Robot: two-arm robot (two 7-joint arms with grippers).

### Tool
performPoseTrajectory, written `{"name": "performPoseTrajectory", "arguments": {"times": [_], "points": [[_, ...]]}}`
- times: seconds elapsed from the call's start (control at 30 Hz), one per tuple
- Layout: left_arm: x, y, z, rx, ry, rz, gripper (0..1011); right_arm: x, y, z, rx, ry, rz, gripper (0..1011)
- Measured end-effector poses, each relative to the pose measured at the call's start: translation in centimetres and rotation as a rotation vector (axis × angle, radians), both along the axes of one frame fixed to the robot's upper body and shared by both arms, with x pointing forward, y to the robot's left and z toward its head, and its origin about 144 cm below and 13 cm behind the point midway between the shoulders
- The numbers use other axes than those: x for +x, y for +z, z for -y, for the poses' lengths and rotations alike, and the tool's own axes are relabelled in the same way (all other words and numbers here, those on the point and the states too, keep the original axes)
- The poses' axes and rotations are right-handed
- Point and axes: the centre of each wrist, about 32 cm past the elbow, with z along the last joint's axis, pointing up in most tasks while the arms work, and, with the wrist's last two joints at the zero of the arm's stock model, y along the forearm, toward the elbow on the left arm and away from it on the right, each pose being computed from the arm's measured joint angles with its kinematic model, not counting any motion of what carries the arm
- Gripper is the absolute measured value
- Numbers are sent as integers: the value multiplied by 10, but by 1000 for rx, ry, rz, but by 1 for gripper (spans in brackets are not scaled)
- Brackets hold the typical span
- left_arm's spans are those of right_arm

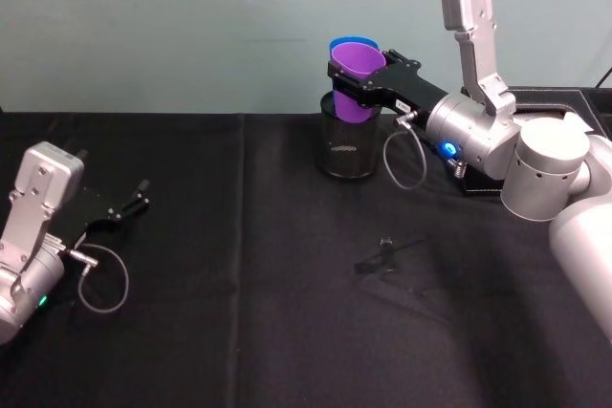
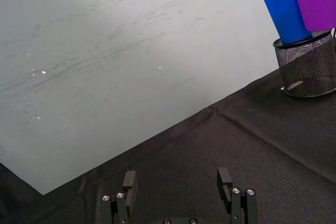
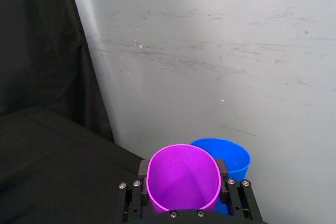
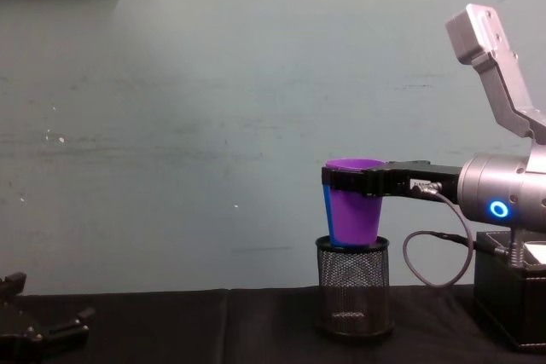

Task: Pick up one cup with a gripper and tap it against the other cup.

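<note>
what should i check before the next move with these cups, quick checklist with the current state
1. Grip on the purple cup: ok. The right gripper is shut on it just below the rim.
2. Blue cup steady: ok. It sits on top of the mesh holder.
3. Cups already touching: cannot tell. They are side by side, and any gap is hidden.
4. Purple cup's base clear of the holder's rim: cannot tell. From the chest view it looks about level with the rim.
5. Left gripper out of the way: ok. It is open, low at the far left.
</note>
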Motion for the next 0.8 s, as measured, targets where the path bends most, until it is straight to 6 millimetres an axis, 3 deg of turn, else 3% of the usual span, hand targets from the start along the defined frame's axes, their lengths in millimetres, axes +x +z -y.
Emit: {"name": "performPoseTrajectory", "arguments": {"times": [0.8], "points": [[0,0,0,0,0,0,1000,0,0,0,0,0,0,730]]}}
